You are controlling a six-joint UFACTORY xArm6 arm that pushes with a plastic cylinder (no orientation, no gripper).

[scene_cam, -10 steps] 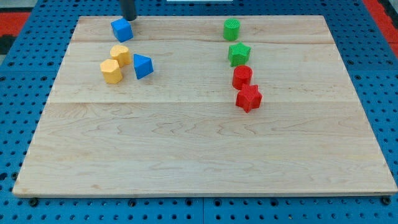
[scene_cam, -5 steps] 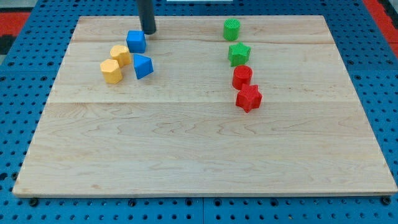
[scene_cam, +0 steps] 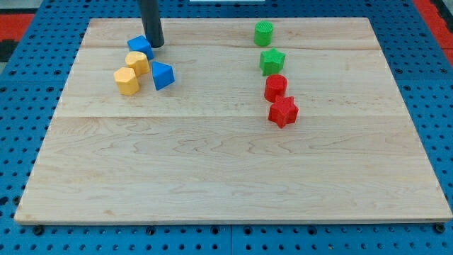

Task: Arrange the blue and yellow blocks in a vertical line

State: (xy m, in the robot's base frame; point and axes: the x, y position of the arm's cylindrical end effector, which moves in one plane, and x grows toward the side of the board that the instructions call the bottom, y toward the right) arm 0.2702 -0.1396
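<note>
My tip (scene_cam: 155, 44) rests on the board near the view's top left, touching the right side of a blue cube (scene_cam: 139, 47). Just below the cube sits a yellow heart-shaped block (scene_cam: 137, 62), touching it. A yellow hexagonal block (scene_cam: 127, 81) lies below and left of that. A blue wedge-shaped block (scene_cam: 162, 74) sits to the right of the two yellow blocks. The four form a tight cluster.
On the view's right half a green cylinder (scene_cam: 263, 32), a green star (scene_cam: 272, 61), a red cylinder-like block (scene_cam: 275, 87) and a red star (scene_cam: 283, 111) form a rough column. The wooden board (scene_cam: 226, 177) lies on a blue pegboard.
The blue cube went right and down, then back left against the yellow heart. My tip moved right, then left and down to the cube's right side.
</note>
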